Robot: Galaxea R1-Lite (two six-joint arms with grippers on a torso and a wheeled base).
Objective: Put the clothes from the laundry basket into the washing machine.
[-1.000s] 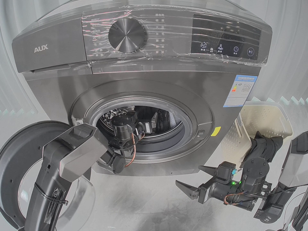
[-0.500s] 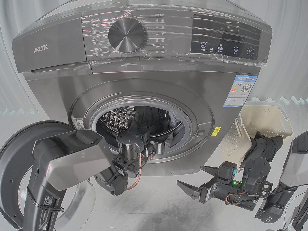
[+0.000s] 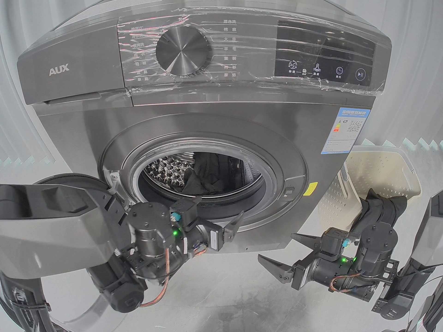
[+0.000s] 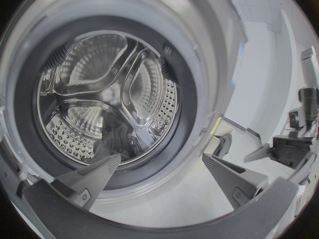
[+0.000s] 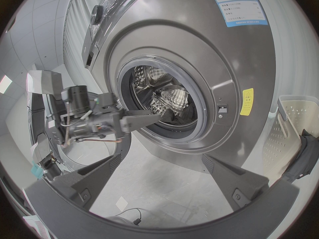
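The washing machine [image 3: 295, 130] stands with its round opening uncovered. A dark garment [image 3: 207, 174] lies inside the drum [image 4: 99, 83], also seen as a dark garment [image 4: 113, 143] low in the drum. My left gripper [image 3: 214, 214] hangs open just outside and below the opening, with nothing between its fingers. At the right stands the cream laundry basket [image 3: 387, 171], and another dark garment [image 3: 380, 210] is draped over its rim. My right gripper [image 3: 287, 253] stays open and empty low in front of the machine, left of the basket.
The machine's door [image 3: 69, 179] is swung open at the left, mostly behind my left arm. Bare grey floor [image 3: 230, 291] stretches in front of the machine between the two arms. A thin cable [image 5: 129, 213] lies on the floor.
My left gripper has pulled back out of the drum and up, leaving the dark garment inside. The right arm has barely shifted.
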